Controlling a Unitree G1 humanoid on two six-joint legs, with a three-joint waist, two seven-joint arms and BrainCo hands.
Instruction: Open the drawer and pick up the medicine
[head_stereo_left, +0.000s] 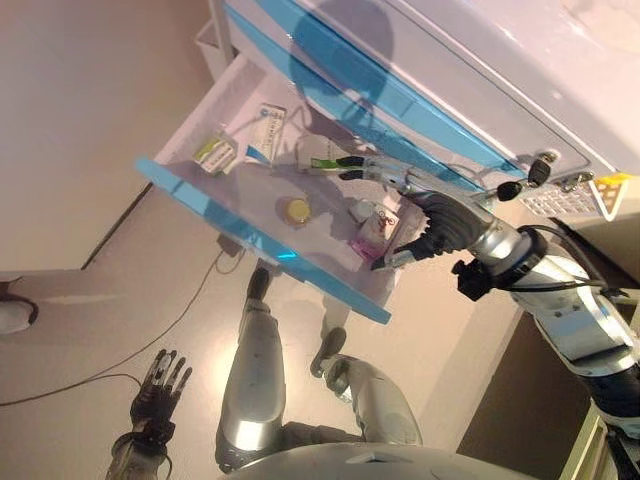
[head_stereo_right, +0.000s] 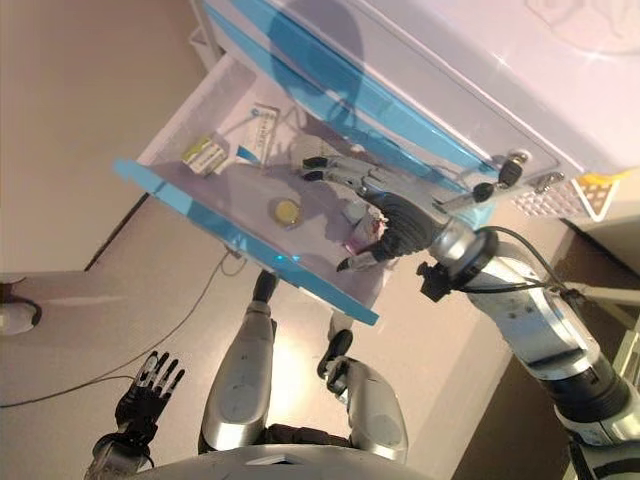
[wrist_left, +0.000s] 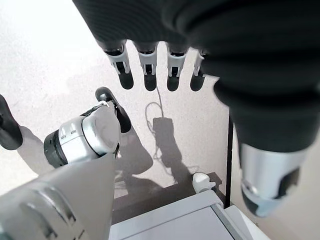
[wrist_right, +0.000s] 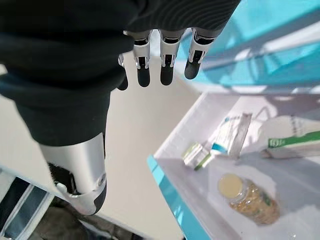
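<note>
our right hand (head_stereo_left: 432, 222) is over the open drawer (head_stereo_left: 190, 190), with its fingers (wrist_right: 167, 65) straight and loose and nothing in them. just under and beside this hand lies a small pink and white packet (head_stereo_left: 376, 230), and we cannot tell if the hand touches it. near our fingertips lies a white box with a green stripe (wrist_right: 292, 142). there is writing on it, but it is too small for us to read. in the middle of the drawer a small bottle with a yellow cap (wrist_right: 246, 197) stands upright, and it looks full of brownish bits. farther out, toward the far end of the drawer, is a flat white and blue packet (wrist_right: 232, 134), and just beside it a little green and white box (wrist_right: 196, 155). all this medicine is still in the drawer. the drawer has a blue front edge (head_stereo_right: 240, 240) and white walls, and it sticks out of a white cabinet (head_stereo_left: 480, 70) with more blue fronts above it. a key (head_stereo_left: 540, 168) sits in a lock on the cabinet. our left hand (head_stereo_left: 160, 385) hangs low by the floor, well apart from the drawer, its fingers (wrist_left: 150, 70) straight and holding nothing.
</note>
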